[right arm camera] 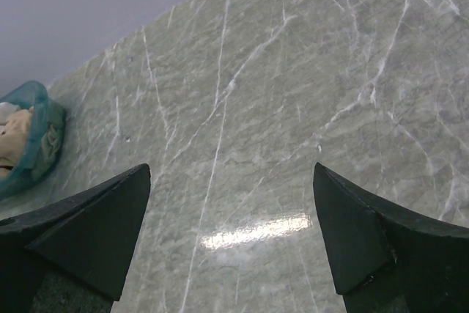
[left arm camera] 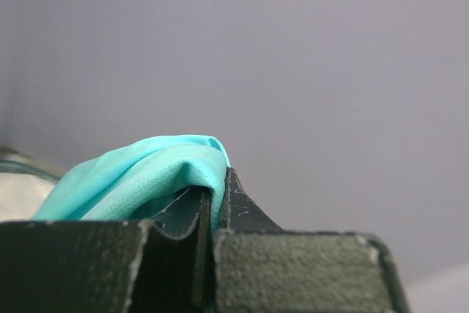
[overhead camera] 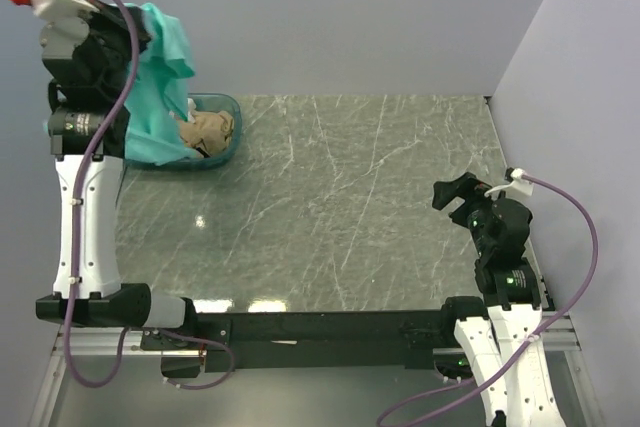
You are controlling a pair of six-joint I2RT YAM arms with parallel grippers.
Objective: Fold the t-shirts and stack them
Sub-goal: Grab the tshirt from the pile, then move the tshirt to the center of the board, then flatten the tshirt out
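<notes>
My left gripper (overhead camera: 138,27) is raised high at the far left and is shut on the teal-green t-shirt (overhead camera: 160,77), which hangs from it down into the basket. In the left wrist view the teal cloth (left arm camera: 146,174) is pinched between the fingertips (left arm camera: 238,199). The tan-beige t-shirt (overhead camera: 208,130) lies crumpled in the teal basket (overhead camera: 226,107). A bit of white cloth (right arm camera: 6,111) shows in the basket in the right wrist view. My right gripper (overhead camera: 455,190) is open and empty above the right side of the table, jaws wide apart (right arm camera: 231,218).
The grey marble table (overhead camera: 340,207) spreads between the arms. Walls stand close at the back and on the right. The basket also shows in the right wrist view (right arm camera: 33,104) at the far left.
</notes>
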